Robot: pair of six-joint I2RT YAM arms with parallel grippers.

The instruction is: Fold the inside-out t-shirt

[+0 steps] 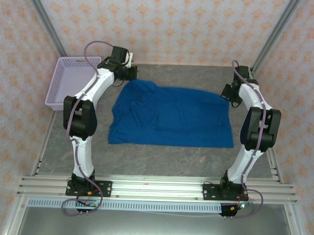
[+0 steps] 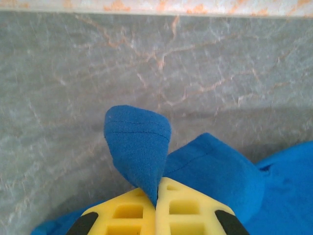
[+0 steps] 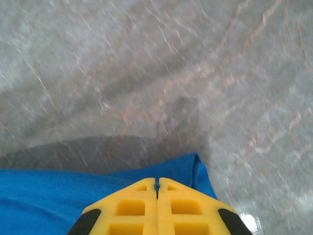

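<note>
My left gripper (image 2: pixel 157 190) is clamped on a hemmed fold of the royal-blue t-shirt (image 1: pixel 172 115), which lies rumpled across the middle of the table (image 1: pixel 160 159). My right gripper (image 3: pixel 157 183) is pressed together at its far right corner.

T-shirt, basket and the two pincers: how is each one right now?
t-shirt: spread on the table, far-left corner lifted and pinched.
left pincer: shut on the t-shirt.
right pincer: shut at the far-right corner; grip unclear.
basket: upright on the table, untouched.
</note>
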